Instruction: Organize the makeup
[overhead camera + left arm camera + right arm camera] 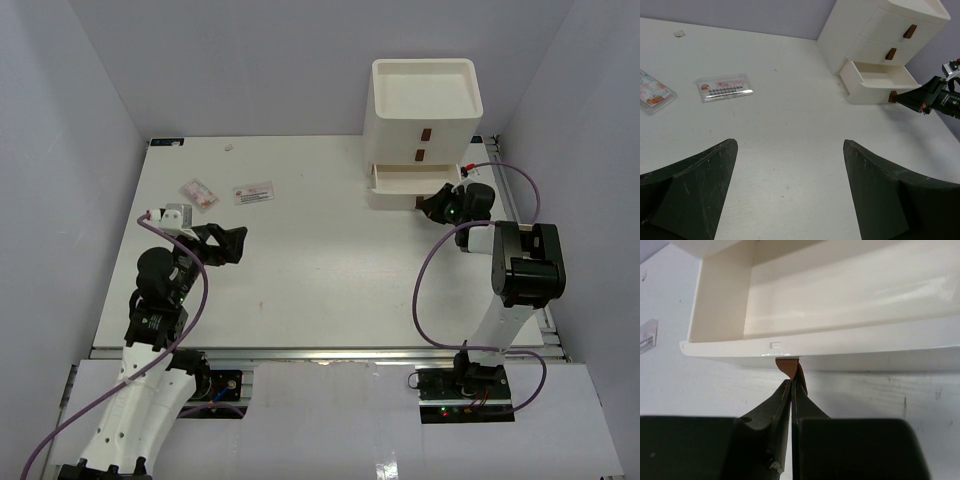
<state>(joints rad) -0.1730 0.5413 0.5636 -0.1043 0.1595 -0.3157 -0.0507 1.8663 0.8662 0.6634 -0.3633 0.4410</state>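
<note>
Two flat white packets with reddish marks lie on the table's far left: one (pixel 253 193) (pixel 725 87) and one further left (pixel 198 192) (pixel 652 92). My left gripper (pixel 228 243) (pixel 790 145) is open and empty, in front of the packets and apart from them. My right gripper (pixel 428 205) (pixel 792 382) is shut on the brown handle (pixel 789 367) of the bottom drawer (pixel 405 180) (pixel 840 295), which stands pulled open and looks empty. The tan sponges and the small white bottle are out of view.
The white drawer unit (pixel 425 110) (pixel 875 30) stands at the back right, its two upper drawers closed and an open tray on top. A small white scrap (pixel 230 148) lies near the back edge. Purple walls enclose the table.
</note>
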